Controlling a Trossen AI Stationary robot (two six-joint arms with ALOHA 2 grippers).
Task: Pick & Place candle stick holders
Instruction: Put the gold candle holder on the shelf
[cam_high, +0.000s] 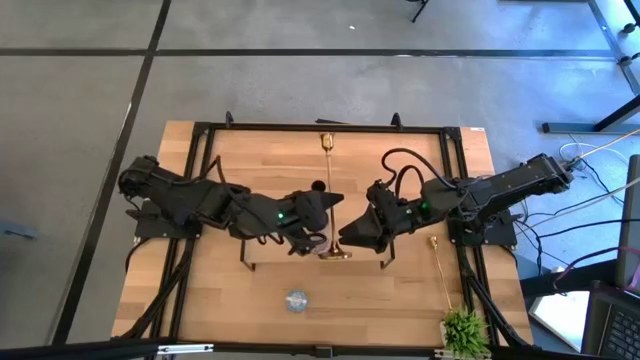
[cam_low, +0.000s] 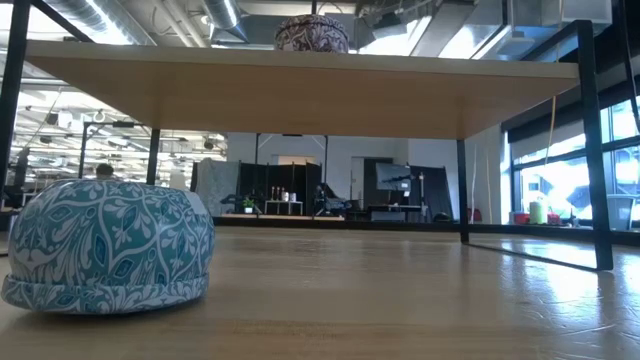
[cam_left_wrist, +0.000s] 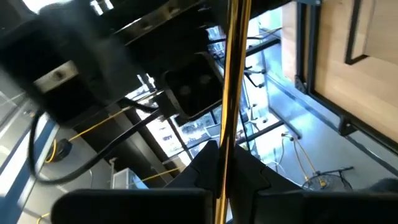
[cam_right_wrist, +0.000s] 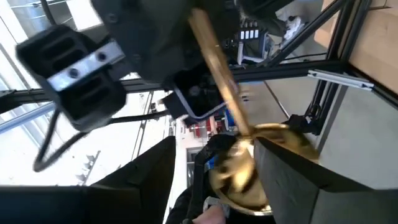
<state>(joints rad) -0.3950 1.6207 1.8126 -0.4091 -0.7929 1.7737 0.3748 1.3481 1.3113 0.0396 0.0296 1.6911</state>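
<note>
Both grippers meet above the middle of the wooden board (cam_high: 270, 160). My left gripper (cam_high: 322, 218) is shut on the stem of a gold candle stick holder (cam_high: 334, 250). My right gripper (cam_high: 352, 238) is open, with its fingertips close to that holder, near its round foot (cam_right_wrist: 245, 165). A second gold holder (cam_high: 326, 142) lies on the right. A black holder (cam_high: 318, 186) stands just beyond my left gripper. A pale blue round (cam_high: 296, 300) rests on the table in front, and a mauve round (cam_low: 312, 33) sits on the board. My left gripper pinches the gold holder's stem (cam_left_wrist: 227, 134) between its two fingers (cam_left_wrist: 205, 165). The stem runs on past them, away from the wrist. The holder is lifted clear of the board. My right gripper: the gold foot shows right by one finger, but I cannot tell whether they touch.
The board's black end rails (cam_high: 200, 180) and legs stand on both sides. A small green plant (cam_high: 465, 330) is at the near right corner. Under the board, the pale blue round (cam_low: 105, 245) lies at the left with bare table to its right.
</note>
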